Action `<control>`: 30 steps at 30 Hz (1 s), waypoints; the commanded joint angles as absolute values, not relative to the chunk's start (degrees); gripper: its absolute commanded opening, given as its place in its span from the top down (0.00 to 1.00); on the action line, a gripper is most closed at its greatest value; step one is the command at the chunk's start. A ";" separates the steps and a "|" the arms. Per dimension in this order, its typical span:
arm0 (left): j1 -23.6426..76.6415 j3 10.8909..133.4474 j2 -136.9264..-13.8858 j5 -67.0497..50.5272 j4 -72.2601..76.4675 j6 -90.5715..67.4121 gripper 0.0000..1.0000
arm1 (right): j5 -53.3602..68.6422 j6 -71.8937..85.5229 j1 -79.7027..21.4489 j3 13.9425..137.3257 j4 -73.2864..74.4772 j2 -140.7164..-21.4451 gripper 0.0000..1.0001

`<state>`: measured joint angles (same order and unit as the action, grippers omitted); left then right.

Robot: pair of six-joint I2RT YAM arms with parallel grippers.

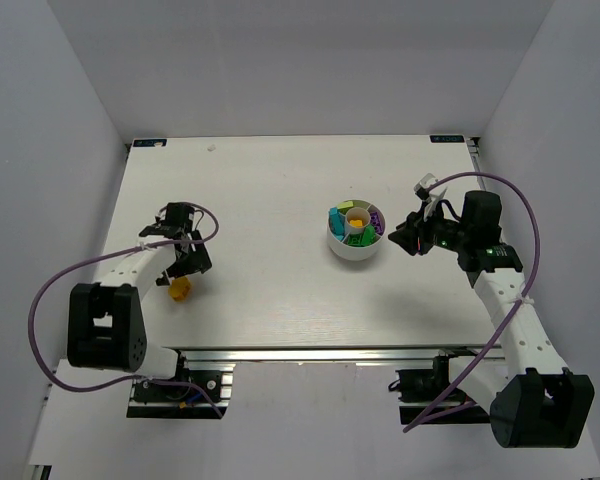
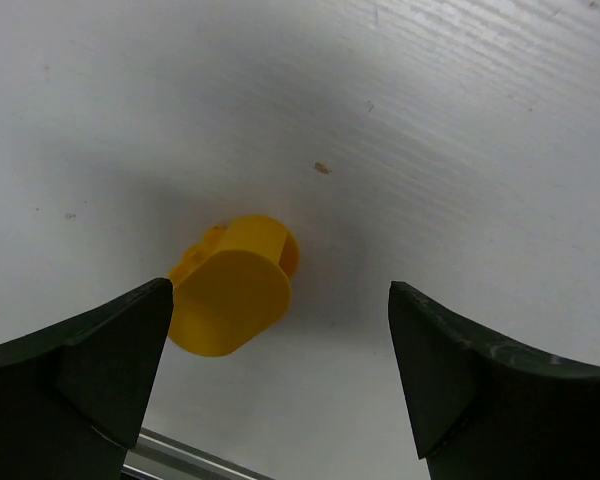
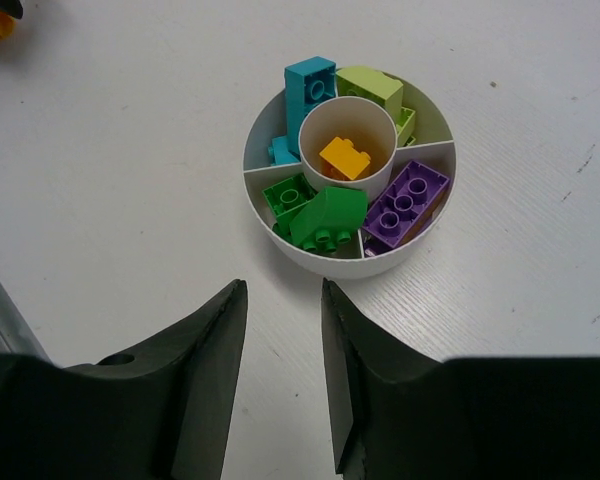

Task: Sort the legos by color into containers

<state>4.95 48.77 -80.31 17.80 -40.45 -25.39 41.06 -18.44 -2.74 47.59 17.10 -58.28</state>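
Overall, the white counter (image 1: 280, 300) carries one round white dish (image 1: 355, 253) right of centre. One loose orange brick (image 2: 230, 300) lies well apart from it, near the counter's left front edge.

The left end effector (image 1: 185, 265) hangs over that brick with its fingers spread wide and gripping nothing. The right end effector (image 3: 283, 300) faces the dish, its fingers a narrow gap apart and empty.

The brick looks light, rigid and smooth, so it is likely to slip. Grip it across its flat sides, not its rounded face.

Only the left wrist view shows that the brick sits off-centre, close to one finger. The right wrist view best resolves the dish contents:
- cyan brick (image 3: 308, 80)
- lime brick (image 3: 370, 88)
- dark green bricks (image 3: 315, 210)
- purple brick (image 3: 405, 205)
- another orange brick, in the central cup (image 3: 345, 157)
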 commanded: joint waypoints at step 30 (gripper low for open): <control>3.51 53.35 -84.39 -10.43 -39.39 -19.07 0.86 | 40.08 -18.81 -2.55 49.39 15.91 -56.16 0.57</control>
